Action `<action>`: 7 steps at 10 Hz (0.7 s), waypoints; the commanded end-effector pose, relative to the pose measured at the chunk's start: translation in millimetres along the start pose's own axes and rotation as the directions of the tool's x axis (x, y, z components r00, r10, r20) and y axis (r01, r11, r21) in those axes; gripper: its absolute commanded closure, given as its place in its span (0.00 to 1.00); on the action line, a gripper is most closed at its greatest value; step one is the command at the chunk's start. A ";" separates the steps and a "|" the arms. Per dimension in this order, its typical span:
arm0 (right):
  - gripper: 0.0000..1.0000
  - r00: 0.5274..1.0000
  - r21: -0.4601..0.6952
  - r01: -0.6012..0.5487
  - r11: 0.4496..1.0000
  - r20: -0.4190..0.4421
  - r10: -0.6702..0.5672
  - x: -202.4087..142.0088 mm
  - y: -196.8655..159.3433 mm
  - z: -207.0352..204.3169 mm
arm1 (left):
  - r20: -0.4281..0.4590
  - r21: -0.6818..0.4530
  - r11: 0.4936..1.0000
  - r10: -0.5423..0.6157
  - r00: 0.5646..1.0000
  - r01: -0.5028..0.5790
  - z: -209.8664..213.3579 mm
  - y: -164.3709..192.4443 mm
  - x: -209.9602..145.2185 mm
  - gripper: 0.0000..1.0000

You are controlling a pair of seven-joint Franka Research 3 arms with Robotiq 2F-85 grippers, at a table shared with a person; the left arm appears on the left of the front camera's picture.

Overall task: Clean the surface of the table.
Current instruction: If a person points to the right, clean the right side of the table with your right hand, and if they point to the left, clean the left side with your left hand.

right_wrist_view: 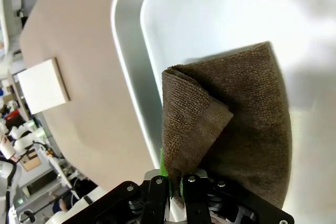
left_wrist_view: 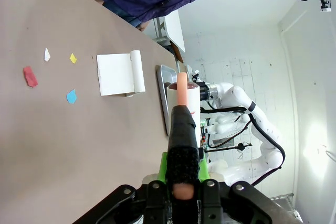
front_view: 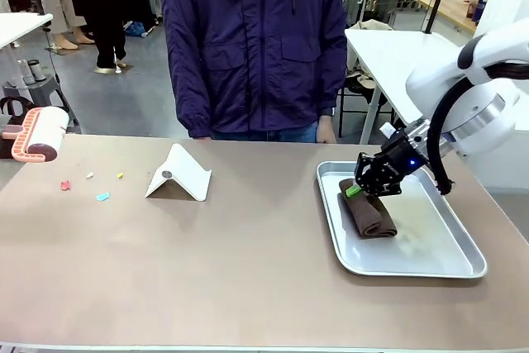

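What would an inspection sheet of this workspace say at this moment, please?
Surface: table beige-brown, with paper scraps near its left end.
Job's things: lint roller at the left edge; brown cloth lying in the metal tray.
Clutter: red, white, yellow and blue scraps; a white folded stand mid-table.
Pincers: left pincer shut on the lint roller's handle; right pincer shut on the cloth's folded end.
Cables: a black cable loops by the right wrist.
Surroundings: a person in a purple jacket stands at the far edge; white tables behind.
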State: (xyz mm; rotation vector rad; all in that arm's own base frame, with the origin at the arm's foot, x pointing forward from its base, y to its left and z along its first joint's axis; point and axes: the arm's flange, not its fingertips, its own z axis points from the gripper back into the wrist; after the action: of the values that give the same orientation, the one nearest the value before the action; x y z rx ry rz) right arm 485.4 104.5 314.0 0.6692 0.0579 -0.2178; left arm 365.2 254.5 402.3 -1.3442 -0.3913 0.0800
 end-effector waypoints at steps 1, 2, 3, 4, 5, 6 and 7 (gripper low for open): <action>1.00 0.999 0.050 -0.037 0.998 0.023 0.036 -4.5 4.7 -3.7 | 0.000 0.001 1.000 0.012 1.000 -0.012 1.5 -4.5 0.7 0.83; 1.00 0.998 0.042 -0.054 0.998 0.036 0.052 -6.2 5.2 -3.9 | 0.000 0.001 1.000 0.012 1.000 -0.012 1.5 -4.5 0.7 0.83; 1.00 0.998 0.006 -0.057 0.998 0.022 0.057 -4.5 3.6 -6.7 | 0.000 0.001 1.000 0.012 1.000 -0.012 1.5 -4.5 0.7 0.83; 1.00 0.998 -0.038 -0.051 0.998 0.031 0.052 -2.6 1.0 -8.3 | 0.000 0.001 1.000 0.012 1.000 -0.012 1.5 -4.5 0.7 0.83; 1.00 0.997 -0.087 -0.058 0.995 0.051 0.063 -2.3 -0.6 -7.5 | 0.000 0.001 1.000 0.012 1.000 -0.012 1.5 -4.5 0.7 0.83; 1.00 0.995 -0.145 -0.061 0.988 0.075 0.073 -2.4 -2.1 -6.7 | 0.000 0.001 1.000 0.012 1.000 -0.012 1.5 -4.5 0.7 0.83; 1.00 0.992 -0.203 -0.077 0.976 0.081 0.095 -2.0 -4.4 -5.5 | 0.000 0.001 1.000 0.012 1.000 -0.012 1.5 -4.5 0.7 0.83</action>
State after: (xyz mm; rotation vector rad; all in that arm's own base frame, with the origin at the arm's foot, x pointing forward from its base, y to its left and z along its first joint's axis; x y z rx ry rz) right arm 485.2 100.6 307.4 0.5444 -0.0109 -0.1495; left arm 365.2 254.5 402.3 -1.3442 -0.3912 0.0800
